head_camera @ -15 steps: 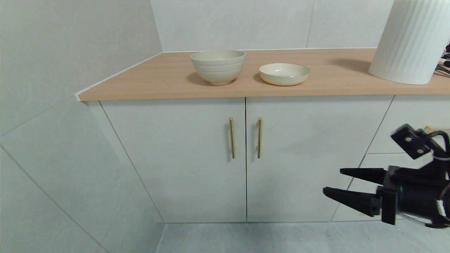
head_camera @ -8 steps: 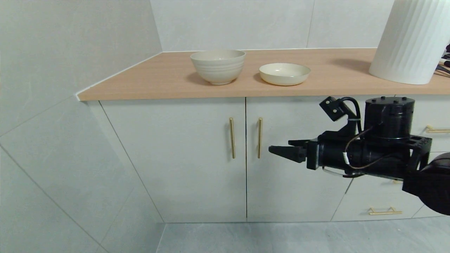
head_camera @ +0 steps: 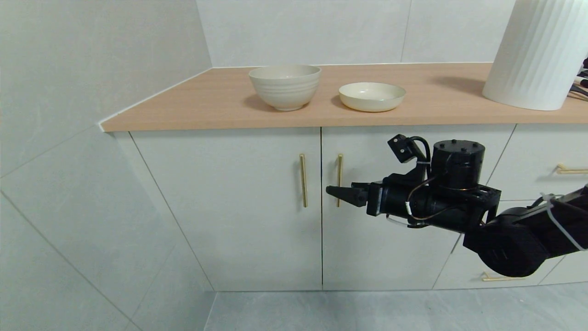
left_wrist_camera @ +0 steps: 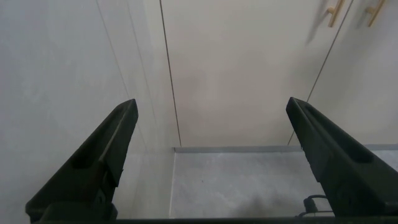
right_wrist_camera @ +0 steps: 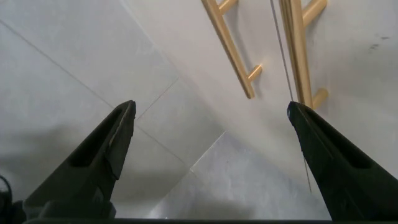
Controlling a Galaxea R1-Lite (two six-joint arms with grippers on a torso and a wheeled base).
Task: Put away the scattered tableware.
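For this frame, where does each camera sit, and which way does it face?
Head view: high on the robot, facing forward and down at the counter with its bowl and dish, and at the cabinet doors. The right gripper is by the handles.
Left wrist view: on the left arm, low, facing the cabinet's foot and the floor past the open left gripper.
Right wrist view: on the right arm, close to the doors, between its open fingers.
Shared: the head and right wrist views both show the handles.
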